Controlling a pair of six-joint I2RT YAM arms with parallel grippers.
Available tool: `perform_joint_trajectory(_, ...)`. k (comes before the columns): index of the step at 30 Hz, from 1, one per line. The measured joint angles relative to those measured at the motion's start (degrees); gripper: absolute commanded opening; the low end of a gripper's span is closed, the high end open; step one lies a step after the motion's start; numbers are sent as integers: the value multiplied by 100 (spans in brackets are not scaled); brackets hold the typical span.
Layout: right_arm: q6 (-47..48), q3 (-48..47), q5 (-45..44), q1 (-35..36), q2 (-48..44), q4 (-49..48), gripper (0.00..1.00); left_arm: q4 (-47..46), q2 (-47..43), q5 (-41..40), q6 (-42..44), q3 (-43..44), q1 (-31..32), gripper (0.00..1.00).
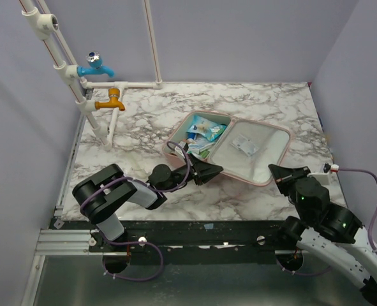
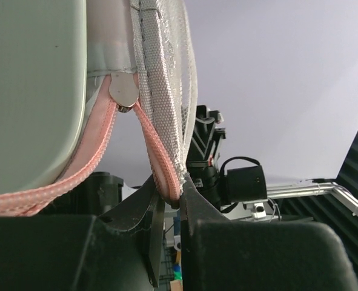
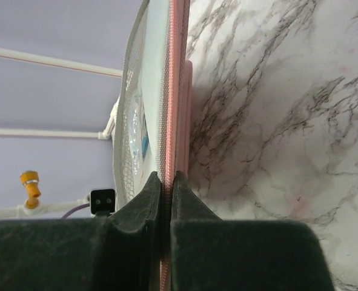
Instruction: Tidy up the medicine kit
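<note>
The pink medicine kit (image 1: 265,180) lies open on the marble table, its two halves side by side. The left half holds blue-white sachets (image 1: 205,132); the right half has a mesh pocket with a small packet (image 1: 244,146). My left gripper (image 1: 208,171) is shut on the kit's pink zipper rim at the near middle edge; the left wrist view shows the rim (image 2: 163,176) pinched between the fingers. My right gripper (image 1: 276,171) is shut on the near right rim, seen as a pink edge (image 3: 177,91) in the right wrist view.
White pipes with a blue tap (image 1: 96,65) and an orange tap (image 1: 111,99) stand at the back left. The marble table (image 1: 131,127) ends at a black rail along the near edge. Purple walls surround the table.
</note>
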State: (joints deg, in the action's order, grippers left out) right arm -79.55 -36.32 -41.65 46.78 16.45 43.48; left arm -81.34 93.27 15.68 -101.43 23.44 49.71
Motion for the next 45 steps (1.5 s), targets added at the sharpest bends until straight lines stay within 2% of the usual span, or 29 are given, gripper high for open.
perform_joint_trajectory(4,238,-188,-46,13,92,166,1,-22,175,116,-76,17,39,32)
perform_joint_trajectory(8,573,-400,-210,13,214,310,1,-70,282,352,-127,26,52,44)
perform_joint_trajectory(12,960,-570,-337,13,326,461,1,-175,306,476,-175,26,66,48)
perform_joint_trajectory(21,1718,-870,-507,9,811,627,1,-109,197,621,-94,-15,57,50)
perform_joint_trajectory(33,3156,-1388,-632,9,1696,540,1,1600,-949,791,815,42,61,52)
perform_joint_trajectory(40,4470,-1449,-782,7,2341,-247,1,3716,-2181,791,1744,428,61,56)
perform_joint_trajectory(45,5464,-1871,-721,7,3115,-872,1,5396,-3300,673,2570,966,61,58)
